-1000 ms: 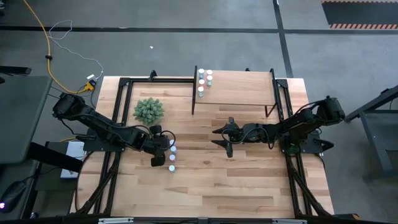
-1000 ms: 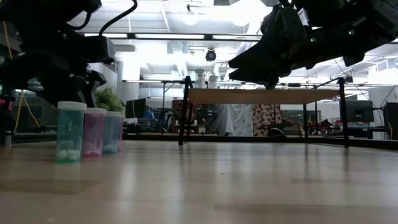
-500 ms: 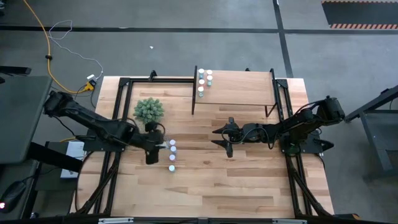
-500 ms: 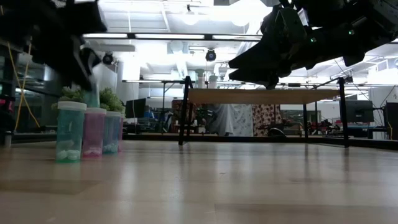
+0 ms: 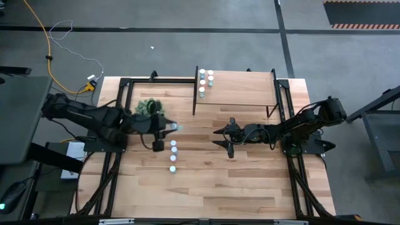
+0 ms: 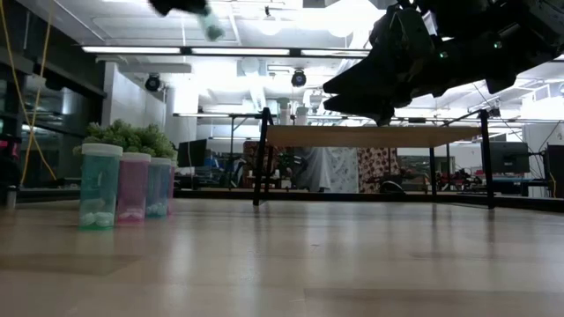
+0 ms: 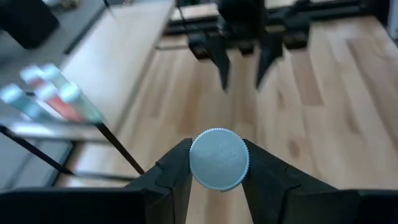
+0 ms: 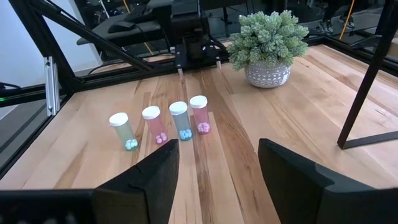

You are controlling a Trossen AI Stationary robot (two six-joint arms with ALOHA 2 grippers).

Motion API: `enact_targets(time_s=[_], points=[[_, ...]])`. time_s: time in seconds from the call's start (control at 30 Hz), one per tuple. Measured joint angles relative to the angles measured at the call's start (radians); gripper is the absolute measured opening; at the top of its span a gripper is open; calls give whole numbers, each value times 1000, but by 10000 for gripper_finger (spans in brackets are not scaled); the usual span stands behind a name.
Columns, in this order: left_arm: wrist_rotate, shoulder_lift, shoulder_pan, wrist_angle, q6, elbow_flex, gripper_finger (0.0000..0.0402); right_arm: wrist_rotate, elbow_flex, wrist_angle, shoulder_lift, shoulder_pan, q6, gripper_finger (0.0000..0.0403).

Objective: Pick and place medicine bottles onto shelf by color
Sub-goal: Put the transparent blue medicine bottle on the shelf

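- Five bottles already stand on the shelf (image 5: 240, 87), bunched at its left end (image 5: 205, 81) in two short rows; their body colours are too small to tell from above.
- Four bottles (image 8: 163, 126) wait on the table (image 5: 250, 181), in a line in front of the potted plant (image 8: 269, 37): teal, pink, blue, pink, going by the right wrist view.
- The left gripper (image 7: 217, 180) is raised above the table beside the plant, its fingers clamped on the white cap of one more bottle (image 7: 219, 158). The low view shows a teal-bodied bottle held high, near the top of the picture.
- The right gripper (image 5: 224, 139) hangs over the middle of the table, just in front of the shelf, with its fingers spread and nothing between them.
- By my judgement the job is about half done: one bottle is in transit towards the shelf, and four remain to be picked up and sorted.
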State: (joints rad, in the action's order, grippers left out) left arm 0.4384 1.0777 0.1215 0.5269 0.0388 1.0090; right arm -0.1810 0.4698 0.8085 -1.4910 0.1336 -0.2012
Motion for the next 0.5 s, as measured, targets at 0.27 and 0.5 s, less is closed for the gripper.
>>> enact_targets(time_s=[0.27, 0.5], points=[[-144, 229, -183, 0, -166, 277, 110, 0, 0, 0, 0, 0, 0, 211], [-277, 464, -326, 70, -284, 550, 110, 0, 0, -1, 0, 0, 0, 211]])
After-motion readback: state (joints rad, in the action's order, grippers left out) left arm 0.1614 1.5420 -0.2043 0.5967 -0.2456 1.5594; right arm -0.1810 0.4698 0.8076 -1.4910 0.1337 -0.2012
